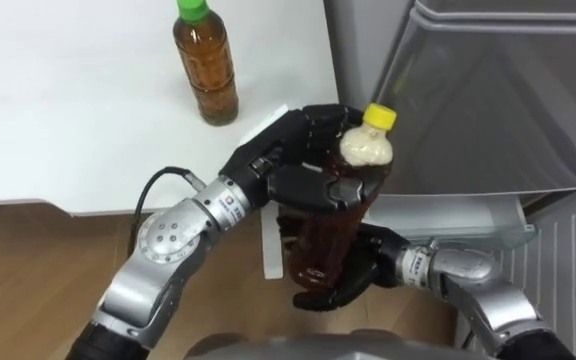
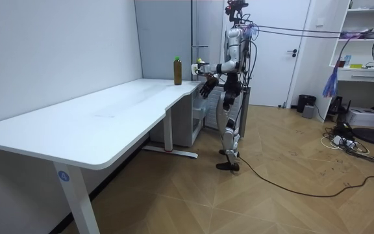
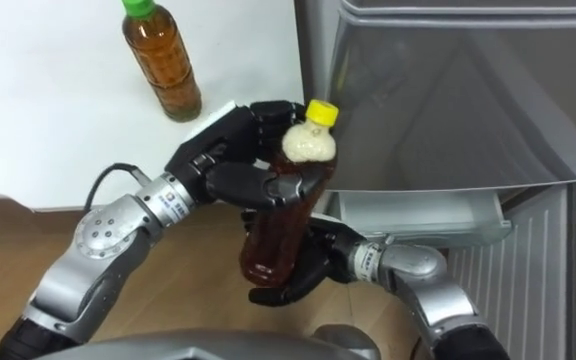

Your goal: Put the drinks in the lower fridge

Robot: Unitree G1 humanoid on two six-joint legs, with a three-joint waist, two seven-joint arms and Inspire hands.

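**Both hands on the yellow-capped bottle, in front of the fridge**

The long white bench (image 1: pixel 68 100) takes up the left of the eye views. The grey fridge (image 1: pixel 488 110) stands just beside its right end. In the room view the robot stands on the wooden floor at the bench's far end, facing the fridge, with both arms raised in front of its chest.

The left hand (image 1: pixel 288 150) comes in from the lower left. Its fingers are curled round the upper part of the yellow-capped bottle (image 1: pixel 318 245), just under the neck. The right hand (image 1: pixel 363 270) comes in from the lower right and cups the bottle's base, with its fingers wrapped round the lower end.

The bottle is off the bench, held in the air between the bench's edge and the fridge front. It tilts, with the cap leaning toward the fridge. It holds a dark brown drink, and there is pale foam below the cap.

The green-capped bottle (image 1: pixel 206 70) stands upright on the bench near the corner next to the fridge, apart from both hands.

The eye views show how the fingers grip. The room view shows the robot's stance and the bench's full length, and there both bottles are small.
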